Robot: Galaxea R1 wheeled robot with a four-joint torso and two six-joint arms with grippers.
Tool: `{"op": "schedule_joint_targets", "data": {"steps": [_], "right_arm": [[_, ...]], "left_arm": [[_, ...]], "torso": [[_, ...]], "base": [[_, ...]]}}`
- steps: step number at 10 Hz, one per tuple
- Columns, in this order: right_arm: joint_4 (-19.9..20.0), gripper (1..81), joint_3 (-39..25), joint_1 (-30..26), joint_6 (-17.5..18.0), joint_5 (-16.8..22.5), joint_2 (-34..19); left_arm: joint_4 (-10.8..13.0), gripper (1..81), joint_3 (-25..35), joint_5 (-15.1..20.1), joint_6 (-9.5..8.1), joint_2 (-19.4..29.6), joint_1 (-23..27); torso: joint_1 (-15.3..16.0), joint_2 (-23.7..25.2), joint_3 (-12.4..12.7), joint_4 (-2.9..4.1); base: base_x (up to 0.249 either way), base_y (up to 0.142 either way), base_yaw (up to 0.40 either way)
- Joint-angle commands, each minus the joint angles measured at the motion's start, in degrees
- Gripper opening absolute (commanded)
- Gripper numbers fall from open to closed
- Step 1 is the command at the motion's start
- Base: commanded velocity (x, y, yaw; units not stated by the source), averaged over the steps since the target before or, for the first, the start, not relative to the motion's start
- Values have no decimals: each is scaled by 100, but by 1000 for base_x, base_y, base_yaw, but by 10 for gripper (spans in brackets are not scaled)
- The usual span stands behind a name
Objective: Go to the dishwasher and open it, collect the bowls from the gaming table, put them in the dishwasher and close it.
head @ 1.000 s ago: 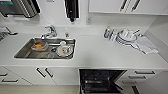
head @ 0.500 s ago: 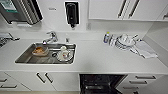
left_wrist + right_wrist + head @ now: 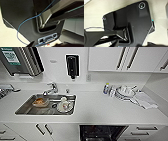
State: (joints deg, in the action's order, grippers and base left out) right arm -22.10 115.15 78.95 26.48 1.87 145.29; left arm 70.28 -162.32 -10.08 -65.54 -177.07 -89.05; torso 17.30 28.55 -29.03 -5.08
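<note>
The dishwasher sits under the white counter at the lower middle of the head view. Its dark interior shows through the open front. The bowls and the gaming table are out of view. Both wrist views show the robot's own dark plate over pale floor, with a thin blue cable crossing the left one. Dark tips at the edge of each wrist view do not reveal how either gripper stands.
A steel sink holds an orange dish and a white cup below the faucet. White dishes lie on a cloth at the counter's right. White cabinet doors and drawers flank the dishwasher. A black dispenser hangs on the wall.
The whole head picture has shifted: counter and sink now sit lower, and less of the dishwasher's dark opening shows. The camera has moved; nothing on the counter has.
</note>
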Motion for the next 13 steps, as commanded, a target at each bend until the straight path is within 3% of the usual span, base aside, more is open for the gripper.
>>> {"op": "schedule_joint_targets", "data": {"steps": [1, 3, 4, 6, 7, 9, 13], "right_arm": [[-145, 811, -47, -163, -37, 306, -155], [-93, 811, -151, -418, -2, 16, -208], [-110, 811, -344, -602, 15, -19, -295], [-32, 811, -730, -1032, 111, -281, -454], [12, 811, -933, -1287, 407, -528, -541], [-5, 811, -1277, -1666, 1000, -1004, -665], [-13, 811, -1154, -2009, 1412, -1144, -499]], "left_arm": [[12, 811, 16, 235, 41, -48, -82], [12, 811, 16, 235, 41, -31, -99], [12, 811, 16, 235, 41, -22, -100], [30, 811, 16, 226, 50, -4, -108], [21, 811, 16, 226, 41, 4, -108], [21, 811, 16, 235, 41, 31, -135], [13, 811, 16, 217, 41, 101, -196]], "torso": [[361, 560, -533, 0], [577, 905, -834, 0], [699, 1102, -477, 0], [900, 1401, -658, 0], [645, 1016, -715, 0], [800, 1297, -739, 0], [843, 1364, -743, 0]], "base": [[0, 0, 0], [0, 0, 0], [0, 0, 0], [0, 0, 0], [0, 0, 0], [0, 0, 0], [0, 0, 0]]}}
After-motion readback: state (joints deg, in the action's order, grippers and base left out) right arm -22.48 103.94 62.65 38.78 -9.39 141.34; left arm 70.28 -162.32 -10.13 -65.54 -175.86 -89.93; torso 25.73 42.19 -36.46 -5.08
